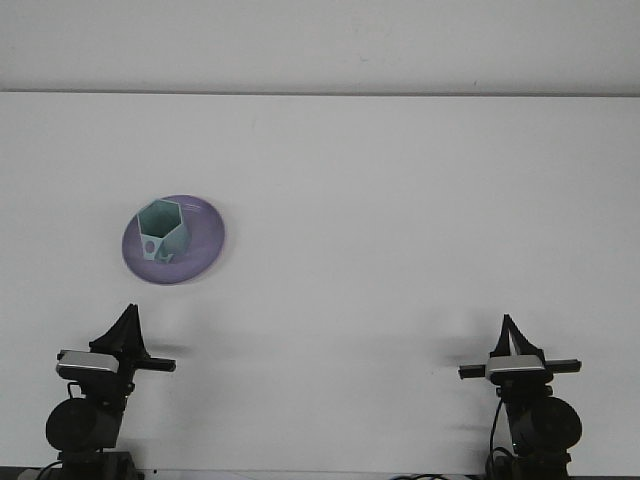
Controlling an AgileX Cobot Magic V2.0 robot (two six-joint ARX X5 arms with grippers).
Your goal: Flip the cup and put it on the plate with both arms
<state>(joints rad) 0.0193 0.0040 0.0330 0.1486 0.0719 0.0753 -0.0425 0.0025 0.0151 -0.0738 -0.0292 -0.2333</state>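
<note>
While upright on the plate (205, 250), the cup (161, 230) sits well ahead of left gripper (128, 322).

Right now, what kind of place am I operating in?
Most likely a lab or test bench, not a kitchen: a bare white table against a plain wall, holding only a purple plate with a teal cup on it, the left gripper and right gripper at the near edge.
</note>
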